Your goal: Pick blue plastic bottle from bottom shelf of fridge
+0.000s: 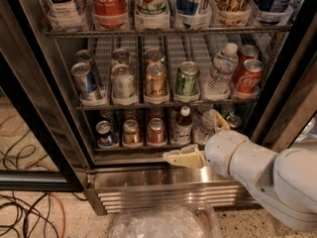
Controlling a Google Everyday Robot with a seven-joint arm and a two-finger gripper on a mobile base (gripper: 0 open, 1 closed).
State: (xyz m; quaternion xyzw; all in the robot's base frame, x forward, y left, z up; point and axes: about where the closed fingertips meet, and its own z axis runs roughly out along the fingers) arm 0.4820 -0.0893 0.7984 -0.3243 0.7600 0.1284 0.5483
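Your gripper (192, 137) sat low at the front of the fridge (30, 108), level with the bottom shelf (133, 147), fingers spread apart and clamped on nothing. One cream finger (184, 158) pointed left along the shelf's front edge, just below the bottles; the other (219, 121) stuck up behind the white wrist. A plastic bottle (183, 129) stood upright on the bottom shelf just above that lower finger: white cap, dark brown-red body, pale label. You couldn't tell whether the finger touched it. A clear pale bottle (205, 129) sat just right of it, partly hidden by the arm (257, 170). Left of the dark bottle stood three cans in their lanes: a red can (156, 131), a brown can (131, 132) and a blue-and-white can (105, 133). On the rack above were more cans, a ribbed water bottle (221, 71) and two Coca-Cola cans (247, 76). Below the shelf ran the steel grille (148, 196), with a crumpled plastic bag (161, 223) in front of it and cables (27, 209) on the floor at left.
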